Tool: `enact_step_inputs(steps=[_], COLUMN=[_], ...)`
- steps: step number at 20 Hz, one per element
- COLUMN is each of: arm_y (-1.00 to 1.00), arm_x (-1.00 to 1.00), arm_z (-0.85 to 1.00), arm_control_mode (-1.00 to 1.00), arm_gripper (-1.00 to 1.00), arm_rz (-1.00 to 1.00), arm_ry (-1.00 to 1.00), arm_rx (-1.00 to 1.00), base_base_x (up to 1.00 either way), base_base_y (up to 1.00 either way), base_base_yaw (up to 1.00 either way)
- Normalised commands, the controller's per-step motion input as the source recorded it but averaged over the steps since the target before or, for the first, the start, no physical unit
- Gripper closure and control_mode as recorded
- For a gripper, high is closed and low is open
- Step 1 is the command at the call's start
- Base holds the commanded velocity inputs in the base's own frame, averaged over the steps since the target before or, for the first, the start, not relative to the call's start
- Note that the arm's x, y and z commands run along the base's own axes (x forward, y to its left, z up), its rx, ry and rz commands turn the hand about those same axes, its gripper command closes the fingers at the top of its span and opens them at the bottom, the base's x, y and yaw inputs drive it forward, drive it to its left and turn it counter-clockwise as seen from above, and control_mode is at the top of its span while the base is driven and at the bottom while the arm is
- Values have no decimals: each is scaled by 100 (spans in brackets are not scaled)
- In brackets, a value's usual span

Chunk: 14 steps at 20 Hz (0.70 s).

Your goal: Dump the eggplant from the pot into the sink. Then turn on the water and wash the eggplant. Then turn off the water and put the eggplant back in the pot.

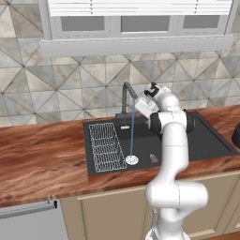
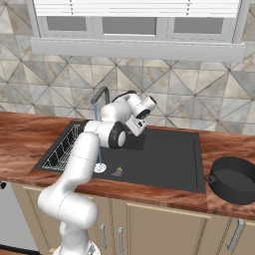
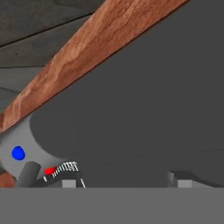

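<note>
Sink [image 1: 206, 140]: matte black rectangle set into a glossy wood-grain counter [image 1: 42, 154], with a deep basin and a flat shelf on one side.
Rack [image 1: 107, 147]: white wire grid lying in the sink's left part.
Drain [image 1: 132, 160]: white round disc on the basin floor.
Water [image 1: 132, 126]: thin, straight light-blue stream falling from the dark angular tap [image 1: 125, 96] onto the drain.
Eggplant [image 2: 118, 172]: tiny dark purple lump on the basin floor just beside the drain, apart from the stream; too small to tell which way its long axis runs.
Pot [image 2: 234, 179]: round, dark charcoal, upright on the counter right of the sink, well apart from the eggplant.
Gripper [image 3: 127, 181]: near the tap base; fingertips spread apart, holding nothing.
</note>
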Motion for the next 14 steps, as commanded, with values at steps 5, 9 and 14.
enact_step_inputs(steps=[5, 9, 14], arm_y=[65, 82, 81], arm_x=[-28, -17, 0], arm_z=[0, 0, 3], arm_control_mode=[-100, -100, -100], arm_gripper=[-100, -100, -100], arm_rz=[0, 0, 0], arm_ry=[1, 0, 0], arm_rx=[0, 0, 0], base_base_x=[0, 0, 0], base_base_y=[0, 0, 0], base_base_yaw=[0, 0, 0])
